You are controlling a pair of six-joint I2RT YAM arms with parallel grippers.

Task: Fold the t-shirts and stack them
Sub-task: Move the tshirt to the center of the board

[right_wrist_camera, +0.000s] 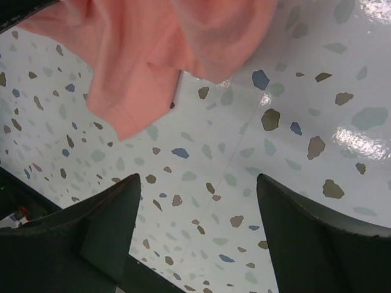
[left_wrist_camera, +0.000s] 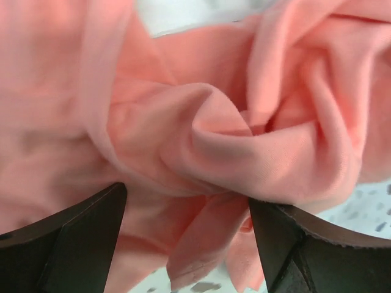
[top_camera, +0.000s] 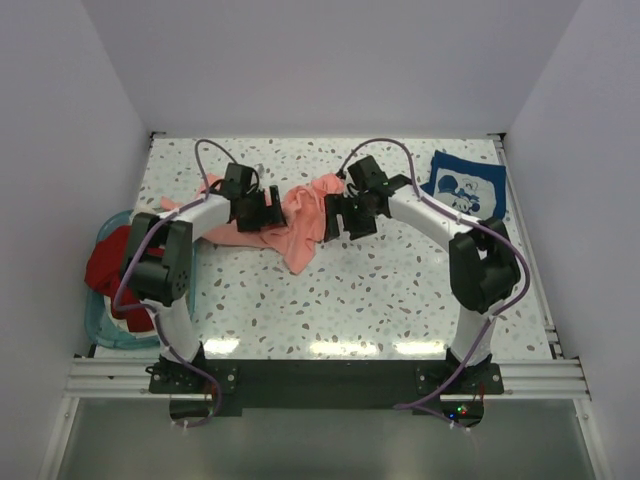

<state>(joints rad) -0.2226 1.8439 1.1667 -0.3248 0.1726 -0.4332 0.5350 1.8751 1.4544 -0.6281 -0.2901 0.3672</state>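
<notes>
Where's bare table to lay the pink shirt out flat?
Biggest free patch: near-centre table, bordered by the left arm, the right arm and the salmon-pink shirt. A narrower strip runs along the back edge behind it. Crowded: left gripper and right gripper flank that shirt; teal basket takes the left edge, navy shirt the back-right corner.
</notes>
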